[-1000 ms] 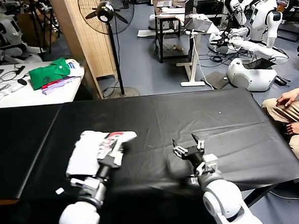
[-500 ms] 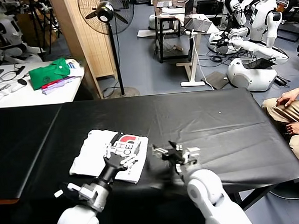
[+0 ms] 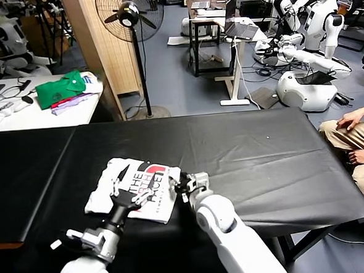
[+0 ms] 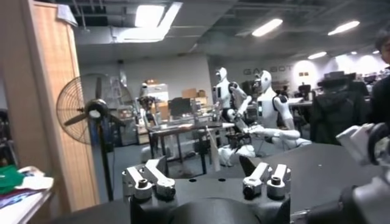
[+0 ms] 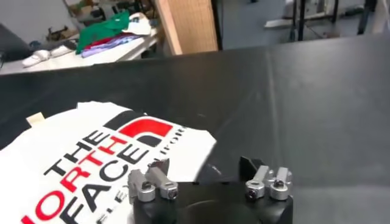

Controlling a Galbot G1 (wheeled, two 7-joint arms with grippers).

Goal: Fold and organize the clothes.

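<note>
The white T-shirt (image 3: pixel 150 199) lies folded on the black table (image 3: pixel 263 150), left of centre, with its red-and-black "THE NORTH FACE" print facing up. My left gripper (image 3: pixel 119 181) hovers open over the shirt's left half; in the left wrist view the gripper (image 4: pixel 206 165) holds nothing. My right gripper (image 3: pixel 184 185) sits at the shirt's right edge. In the right wrist view the shirt (image 5: pixel 91 152) has its edge running between the spread jaws of that gripper (image 5: pixel 204 167), one finger over the cloth and the other over bare table.
A white side table at the far left carries a green garment (image 3: pixel 60 88) and a purple cloth. A standing fan (image 3: pixel 129 16) and wooden panel (image 3: pixel 99 49) stand behind the table. A seated person (image 3: pixel 358 141) is at the right end.
The shirt has been laid out wider with the print now showing. My left gripper let go and drew back. My right gripper moved left across the table to the shirt's right edge.
</note>
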